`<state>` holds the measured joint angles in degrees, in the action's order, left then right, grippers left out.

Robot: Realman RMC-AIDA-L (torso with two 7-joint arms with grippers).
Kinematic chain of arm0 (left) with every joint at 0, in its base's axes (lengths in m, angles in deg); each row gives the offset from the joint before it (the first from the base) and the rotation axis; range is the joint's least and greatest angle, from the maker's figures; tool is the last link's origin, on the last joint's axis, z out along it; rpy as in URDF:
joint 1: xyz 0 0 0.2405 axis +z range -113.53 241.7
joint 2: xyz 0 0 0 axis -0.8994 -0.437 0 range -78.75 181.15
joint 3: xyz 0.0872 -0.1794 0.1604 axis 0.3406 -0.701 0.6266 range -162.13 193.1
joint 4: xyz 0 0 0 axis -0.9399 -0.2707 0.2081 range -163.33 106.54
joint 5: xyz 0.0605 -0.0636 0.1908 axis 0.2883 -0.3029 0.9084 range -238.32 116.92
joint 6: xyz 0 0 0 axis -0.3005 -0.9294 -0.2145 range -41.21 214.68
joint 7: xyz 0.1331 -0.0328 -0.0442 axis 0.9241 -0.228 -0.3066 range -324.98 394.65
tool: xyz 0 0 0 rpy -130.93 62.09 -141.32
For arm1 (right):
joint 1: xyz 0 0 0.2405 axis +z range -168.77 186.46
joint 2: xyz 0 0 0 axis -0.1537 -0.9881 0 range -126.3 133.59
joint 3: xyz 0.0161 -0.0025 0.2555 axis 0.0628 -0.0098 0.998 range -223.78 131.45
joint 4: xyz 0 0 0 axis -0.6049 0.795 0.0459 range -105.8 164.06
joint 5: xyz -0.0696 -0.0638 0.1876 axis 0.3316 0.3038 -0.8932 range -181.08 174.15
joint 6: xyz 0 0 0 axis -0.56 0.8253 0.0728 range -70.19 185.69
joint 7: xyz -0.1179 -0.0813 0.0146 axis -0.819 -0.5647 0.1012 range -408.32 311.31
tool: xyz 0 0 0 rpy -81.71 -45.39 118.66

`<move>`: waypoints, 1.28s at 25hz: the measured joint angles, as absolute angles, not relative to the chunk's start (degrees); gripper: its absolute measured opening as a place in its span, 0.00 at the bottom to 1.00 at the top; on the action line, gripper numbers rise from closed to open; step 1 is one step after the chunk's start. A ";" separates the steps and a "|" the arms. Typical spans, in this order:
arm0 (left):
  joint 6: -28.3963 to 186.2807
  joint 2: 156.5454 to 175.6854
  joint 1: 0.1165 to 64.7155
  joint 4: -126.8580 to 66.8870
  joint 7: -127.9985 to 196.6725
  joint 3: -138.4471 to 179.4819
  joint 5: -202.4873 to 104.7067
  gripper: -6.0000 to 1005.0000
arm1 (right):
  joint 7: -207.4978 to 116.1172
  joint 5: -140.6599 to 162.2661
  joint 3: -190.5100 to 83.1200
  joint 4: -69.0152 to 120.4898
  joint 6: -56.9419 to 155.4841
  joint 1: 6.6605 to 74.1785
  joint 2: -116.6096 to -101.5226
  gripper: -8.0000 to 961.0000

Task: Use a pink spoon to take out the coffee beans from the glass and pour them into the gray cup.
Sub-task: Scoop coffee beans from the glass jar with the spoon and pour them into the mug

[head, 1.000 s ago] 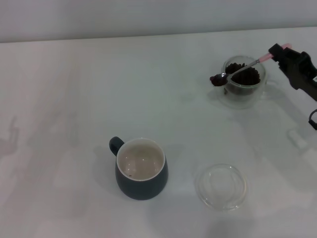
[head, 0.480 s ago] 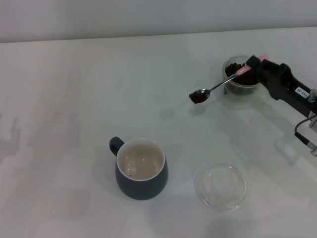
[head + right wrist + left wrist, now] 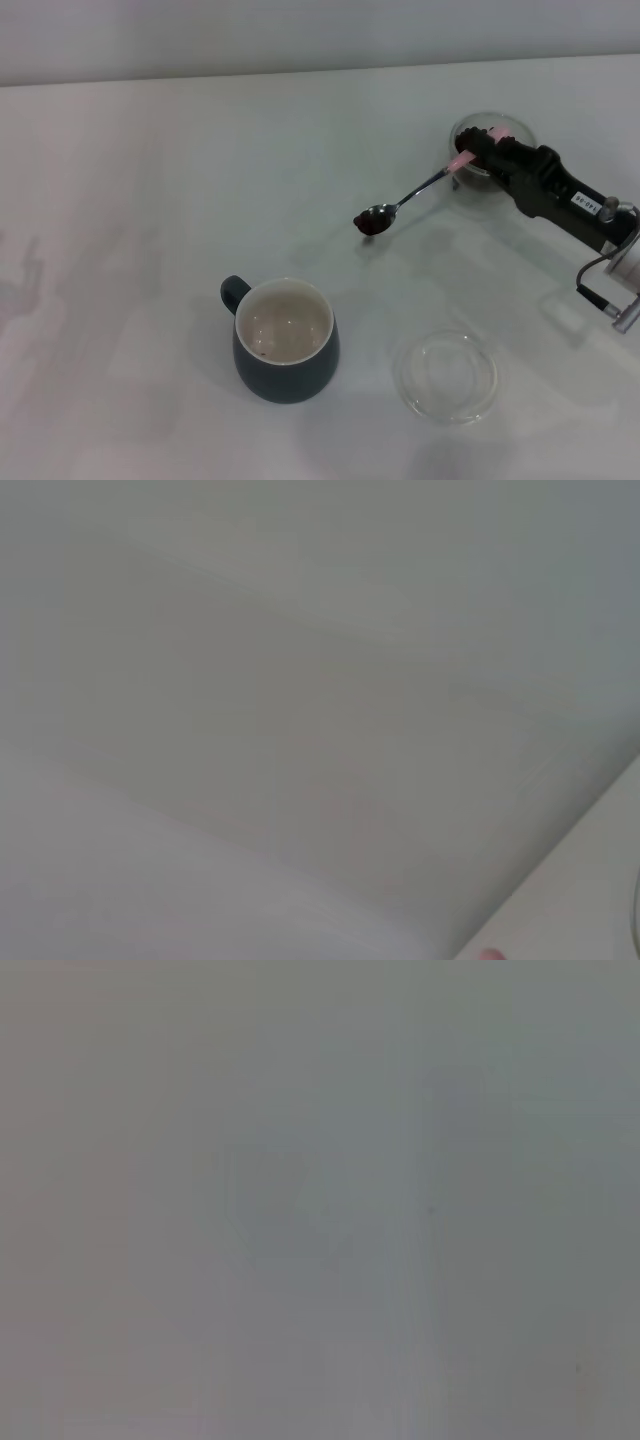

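Note:
My right gripper [image 3: 478,148] is shut on the pink handle of the pink spoon [image 3: 415,192] and holds it in the air. The spoon's metal bowl carries a few dark coffee beans [image 3: 371,225] over the table between the glass and the gray cup. The glass [image 3: 492,150] stands at the back right, partly hidden behind the gripper, with dark beans inside. The gray cup [image 3: 285,341] stands at the front centre, handle to the back left, its cream inside nearly bare. The left gripper is out of view.
A shallow clear round glass dish [image 3: 446,376] lies on the white table [image 3: 150,200] to the right of the gray cup. Both wrist views show only blank pale surface.
My right gripper has carried the loaded spoon out of the glass and leftward and forward, toward the gray cup. The cup, glass and dish have not moved.

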<state>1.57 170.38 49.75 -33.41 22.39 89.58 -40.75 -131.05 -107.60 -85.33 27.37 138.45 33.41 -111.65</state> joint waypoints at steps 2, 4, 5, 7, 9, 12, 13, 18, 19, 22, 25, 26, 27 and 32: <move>1.57 170.38 49.75 -33.40 22.38 89.58 -40.74 0.41 | -131.28 -107.60 -85.60 28.15 138.67 33.56 -111.70 0.16; 1.57 170.38 49.75 -33.40 22.37 89.58 -40.74 0.41 | -131.48 -107.60 -85.87 28.78 138.89 33.75 -111.75 0.16; 1.57 170.38 49.75 -33.40 22.37 89.58 -40.74 0.41 | -131.53 -107.59 -86.06 28.93 138.96 33.83 -111.79 0.16; 1.57 170.38 49.61 -33.40 22.39 89.58 -40.74 0.41 | -131.59 -107.47 -86.56 29.14 139.06 34.01 -111.90 0.16; 1.56 170.38 49.39 -33.38 22.41 89.58 -40.74 0.41 | -131.72 -107.26 -86.80 29.56 139.07 34.22 -112.01 0.16; 1.57 170.38 49.13 -33.32 22.36 89.58 -40.74 0.41 | -132.15 -106.58 -86.94 30.90 139.33 35.06 -112.12 0.16; 1.56 170.38 49.12 -33.32 22.35 89.57 -40.74 0.41 | -132.26 -106.22 -86.97 31.38 139.43 35.51 -112.16 0.16; 1.57 170.38 49.11 -33.31 22.36 89.57 -40.75 0.41 | -132.41 -104.49 -87.13 33.04 139.83 37.57 -112.57 0.16; 1.57 170.40 49.12 -33.32 22.36 89.57 -40.71 0.41 | -132.49 -104.23 -87.13 33.50 140.02 37.94 -112.56 0.16; 1.58 170.44 49.15 -33.32 22.30 89.58 -40.43 0.41 | -133.16 -103.51 -87.08 34.68 140.83 38.84 -112.56 0.16; 1.58 170.46 49.26 -33.31 22.29 89.57 -40.31 0.41 | -133.93 -102.92 -87.09 35.01 141.92 39.33 -112.55 0.16; 1.58 170.47 49.29 -33.32 22.28 89.58 -40.30 0.41 | -134.33 -102.75 -87.09 35.03 142.33 39.38 -112.55 0.16; 1.58 170.47 49.30 -33.31 22.27 89.57 -40.29 0.41 | -134.87 -102.60 -87.10 35.06 142.72 39.41 -112.54 0.16; 1.58 170.47 49.34 -33.31 22.24 89.57 -40.24 0.41 | -139.26 -101.65 -87.12 35.04 143.61 39.68 -112.53 0.16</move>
